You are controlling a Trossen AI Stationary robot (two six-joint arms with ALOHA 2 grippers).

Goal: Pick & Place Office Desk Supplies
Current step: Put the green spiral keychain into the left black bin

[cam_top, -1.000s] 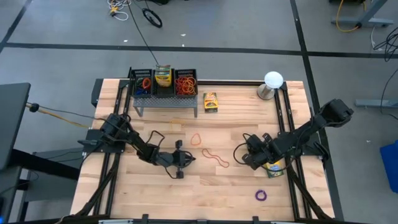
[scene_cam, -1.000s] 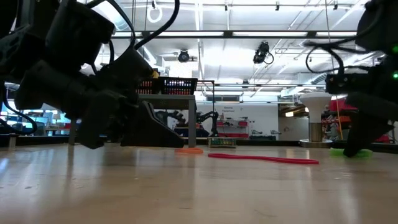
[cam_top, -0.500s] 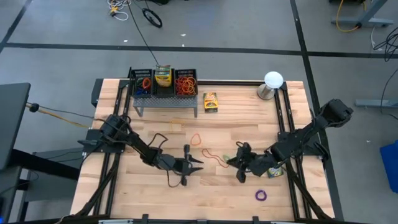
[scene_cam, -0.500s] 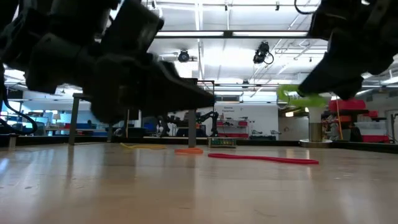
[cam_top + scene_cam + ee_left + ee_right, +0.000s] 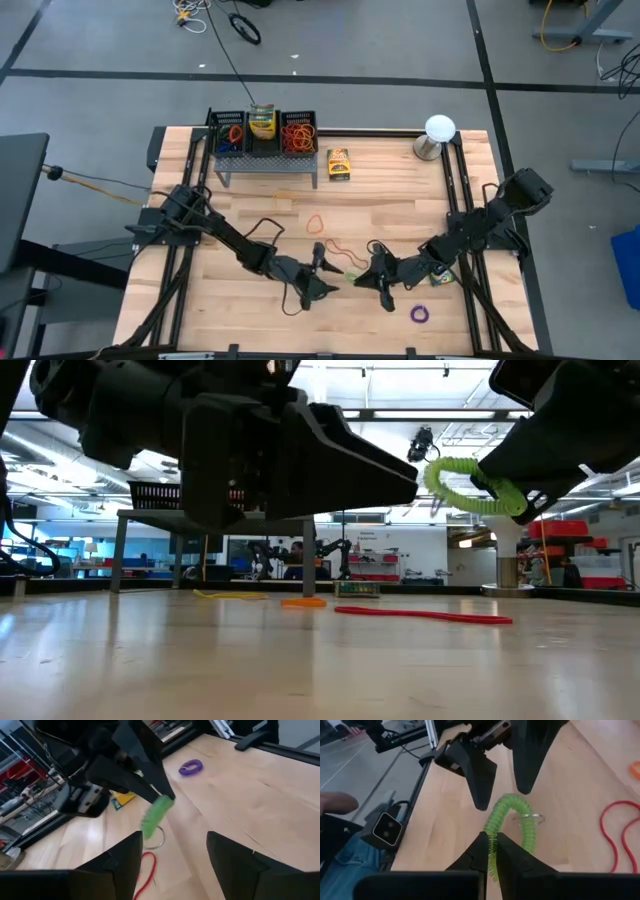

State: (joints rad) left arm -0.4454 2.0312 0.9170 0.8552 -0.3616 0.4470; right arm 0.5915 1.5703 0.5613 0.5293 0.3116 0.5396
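Observation:
A green coiled band (image 5: 507, 815) with a small metal ring (image 5: 527, 817) hangs in the air over the table's near middle. My right gripper (image 5: 372, 277) is shut on it. My left gripper (image 5: 326, 272) faces it from the table's left, open. Its two fingers (image 5: 476, 775) stand on either side of the coil's free end, apart from it. In the left wrist view the coil (image 5: 156, 815) shows ahead of the open gripper (image 5: 172, 865). In the low view the coil (image 5: 470, 485) curves well above the wood. My right gripper pinches one end of the green coil (image 5: 493, 842) between its two fingertips. The fingers come from the table's right, slanting a little downward. The coil is lifted clear of the table and arcs out beyond the fingertips toward my left gripper, the metal ring dangling from it.
A rack of black baskets (image 5: 265, 135) stands at the far edge, a crayon box (image 5: 339, 163) and a white ball (image 5: 439, 128) to its right. An orange band (image 5: 315, 222), a red band (image 5: 345, 252) and a purple band (image 5: 420, 313) lie loose. Another crayon box (image 5: 440, 272) lies under my right arm.
My right gripper has lifted the green coil off the table, tipped from pointing down to nearly level, and carried it toward the table's left and near edge. My left gripper has risen, gone toward the table's right to meet it, rolled and opened.

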